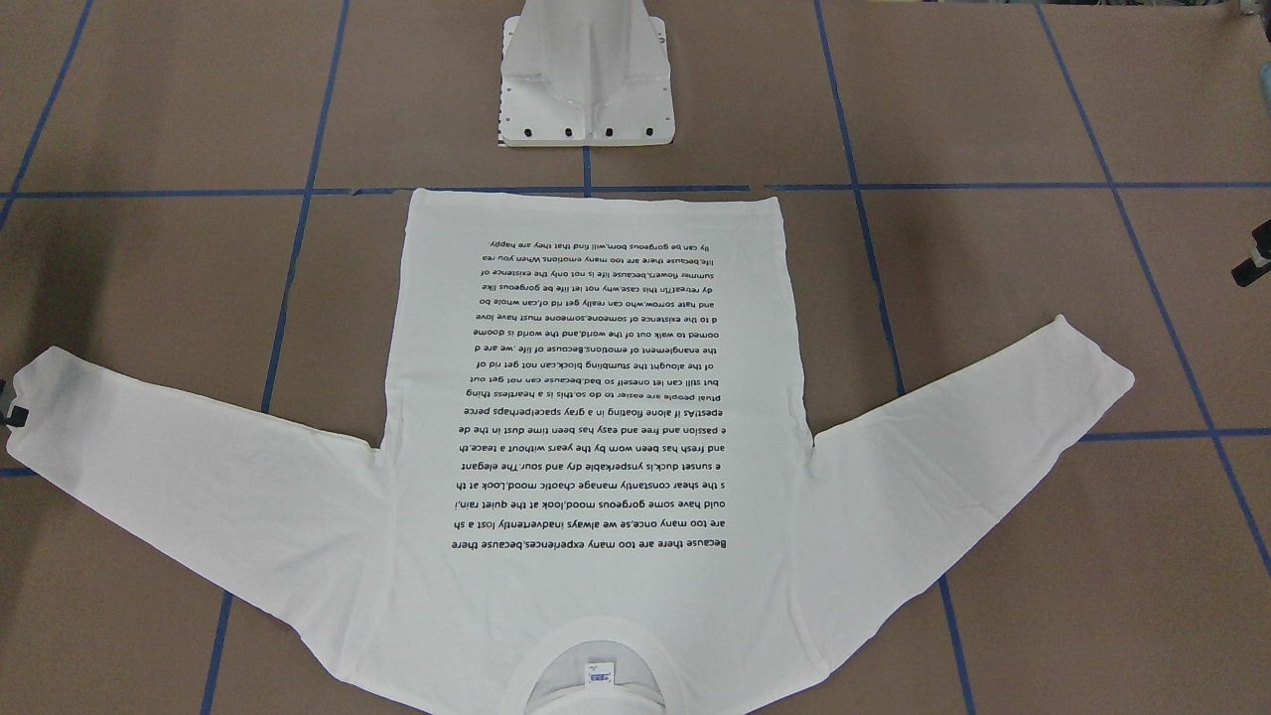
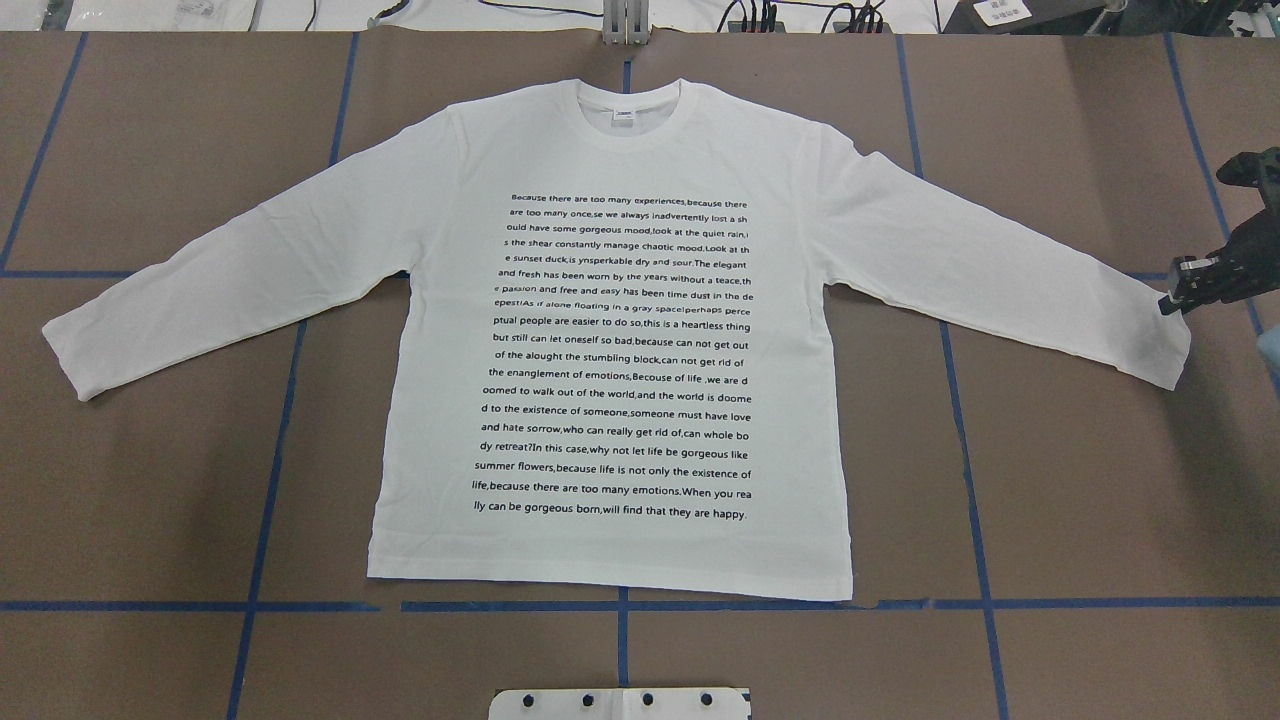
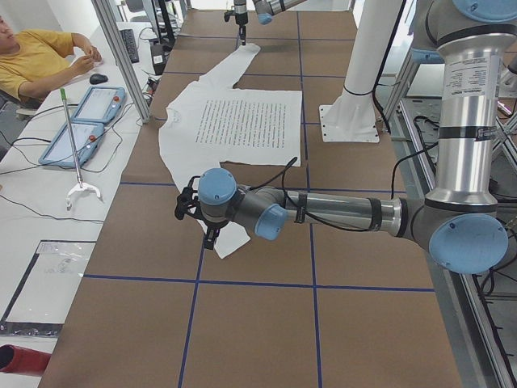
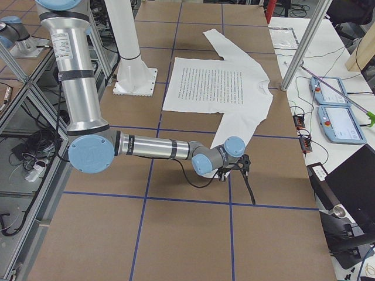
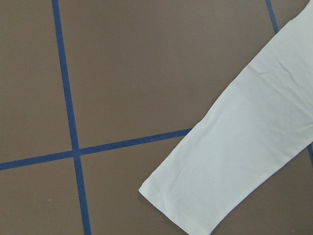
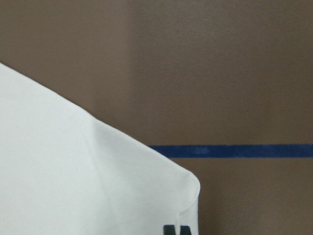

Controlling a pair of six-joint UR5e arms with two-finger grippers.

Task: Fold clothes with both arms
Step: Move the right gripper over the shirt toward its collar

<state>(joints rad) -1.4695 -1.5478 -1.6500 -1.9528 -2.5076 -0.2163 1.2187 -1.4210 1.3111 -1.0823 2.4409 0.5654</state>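
The brown counter [image 2: 150,150] is carrying the white shirt [image 2: 620,400], which is lying flat and spread out near its middle, printed side up. The fold is apparently not yet begun, and the main risk is sitting with the two arms. The right arm [image 4: 152,146] is reaching low at its sleeve end while the left arm [image 3: 339,214] is hanging higher over the other, so uneven lifting could be dragging the body askew and wrinkling it. The right tool [image 2: 1195,285] is hovering at the right-side cuff [image 2: 1160,345]. The left tool [image 1: 1251,260] is showing plainly in the left view, high above the left-side cuff [image 1: 1092,353]. The left tool is wide open and the right tool is nearly closed. A pinch catching one layer only, or missing the edge, would be letting a sleeve slip. The shirt's long axis is running straight away from the robot, with the hem [image 2: 610,578] lying nearest the base. The collar [image 2: 640,132] and its small tag [image 2: 622,117] are pointing to the far side, and the sleeves are slanting outward and back toward the robot.
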